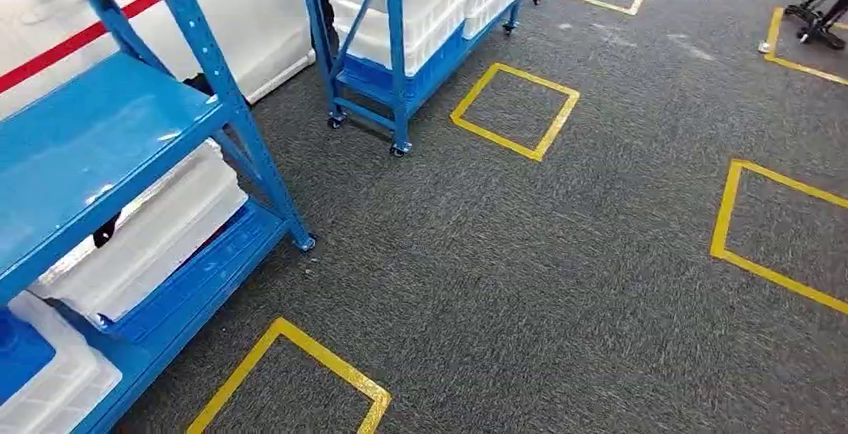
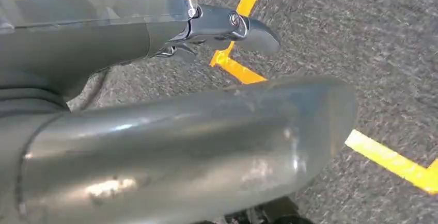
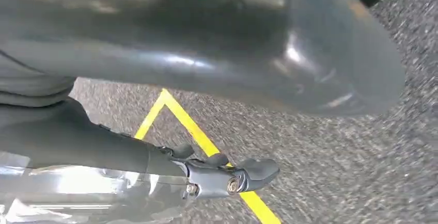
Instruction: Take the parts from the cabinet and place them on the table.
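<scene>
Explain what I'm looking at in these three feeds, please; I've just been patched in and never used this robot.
The wide picture is the robot's head camera, looking down at grey carpet marked with yellow tape squares. Blue shelving beside it holds white bins; a second blue rack stands farther off. The other two pictures come from wrist cameras on hanging arms, aimed at the floor. Each shows that arm's own hand: left hand and right hand. I see nothing held in either, and no table.

place: warehouse-style lab | blue shelf racks (image 1: 150, 144) with white bins (image 1: 400, 9) (stacked) | yellow floor squares (image 1: 515, 111) on grey carpet
</scene>
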You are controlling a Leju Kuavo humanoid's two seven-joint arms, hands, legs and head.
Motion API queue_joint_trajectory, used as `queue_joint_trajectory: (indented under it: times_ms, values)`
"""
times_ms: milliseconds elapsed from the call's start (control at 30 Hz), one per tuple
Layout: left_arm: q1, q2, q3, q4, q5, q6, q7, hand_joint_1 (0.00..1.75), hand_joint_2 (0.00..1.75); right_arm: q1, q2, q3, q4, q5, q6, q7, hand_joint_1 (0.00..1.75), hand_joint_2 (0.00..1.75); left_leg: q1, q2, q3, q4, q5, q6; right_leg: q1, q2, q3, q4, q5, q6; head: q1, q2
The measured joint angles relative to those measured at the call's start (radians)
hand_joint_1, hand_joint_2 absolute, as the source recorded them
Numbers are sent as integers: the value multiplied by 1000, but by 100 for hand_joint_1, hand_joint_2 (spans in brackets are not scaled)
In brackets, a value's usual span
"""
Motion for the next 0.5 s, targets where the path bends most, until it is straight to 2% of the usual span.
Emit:
queue_joint_trajectory:
  times_ms: [33, 67, 100, 133, 167, 200, 233, 267, 300, 333, 367, 400, 433, 500]
  values:
    - [2, 1, 0, 0, 0, 0, 0, 0, 0, -4, 1, 0, 0, 0, 0, 0, 0, 0, -2, -11, -2, -1, 1, 4, -2, -10, 3, -4, 1, 5, 1, 0]
    - [3, 1, 0, 0, 0, 0, 0, 0, 0, -8, 1, 1, 0, 0, -1, -1, 0, 0, 8, -26, 5, -17, 11, 15, 2, -12, 7, -2, -4, 13, 0, 0]
    - [3, 0, 0, 0, 0, 0, 0, 0, 0, -6, 1, 1, 0, 0, -2, 0, 0, 0, 10, -34, 11, -24, 18, 17, -5, 46, 4, 13, -18, 20, 4, 0]
    - [1, 0, 0, 0, 0, 0, 0, 0, 0, -4, 2, 1, 0, 0, -2, -2, 0, 0, 13, -43, 8, -26, 23, 25, -8, 93, -21, 61, -55, 22, 8, 0]
    - [-3, 0, 0, 0, 0, 0, 0, 0, 0, -2, 2, 1, 0, 0, -3, -2, 0, 0, 13, -56, 4, -26, 25, 28, -12, 114, -58, 138, -98, 25, 9, 0]
    - [-5, 0, 0, 0, 0, 0, 0, 0, 0, 0, 1, 1, 0, 0, -2, -2, 0, 0, 13, -68, 1, -26, 26, 28, -16, 121, -97, 219, -133, 28, 8, 0]
    - [-4, 0, 0, 0, 0, 0, 0, 0, 0, 2, 1, 1, 0, 0, -2, -2, 0, 0, 13, -82, 0, -25, 27, 28, -19, 123, -129, 281, -152, 31, 8, 0]
    - [-4, 0, 0, 0, 0, 0, 0, 0, 0, 2, 1, 1, 0, 0, 0, -1, 0, 0, 13, -97, -1, -23, 28, 26, -22, 123, -144, 304, -145, 34, 9, 0]
    - [-2, 0, 0, 0, 0, 0, 0, 0, 0, 2, 1, 1, 0, 0, 0, -1, 0, 0, 15, -113, -1, -19, 27, 25, -26, 124, -134, 274, -108, 37, 8, 0]
    - [-1, 0, 0, 0, 0, 0, 0, 0, 0, 2, 1, 1, 0, 0, -1, -1, 0, 0, 16, -127, -1, -15, 26, 22, -31, 126, -105, 210, -62, 38, 8, 0]
    - [-1, 0, 0, 0, 0, 0, 0, 0, 0, 2, 1, 1, 0, 0, -2, -1, 0, 0, 19, -143, -1, -9, 23, 17, -35, 140, -64, 117, -10, 39, 9, 0]
    - [-1, 0, 0, 0, 0, -1, 0, 0, 0, 5, 1, 1, 0, 0, -3, -1, 0, 0, 20, -154, -4, -4, 20, 11, -40, 176, -30, 39, 21, 39, 9, 0]
    - [-4, 0, 0, 0, 0, -1, 0, 0, 0, 6, 1, 1, 0, 0, -3, -2, 0, 0, 15, -163, -11, 5, 18, 2, -36, 209, -26, 22, 6, 40, 10, 0]
    - [-4, 0, 0, 0, -1, -1, -1, 0, 0, 2, 1, 1, 0, 0, -3, -2, 0, 0, 19, -182, -20, 3, 23, -12, -31, 187, -31, 24, 11, 30, 9, 0]
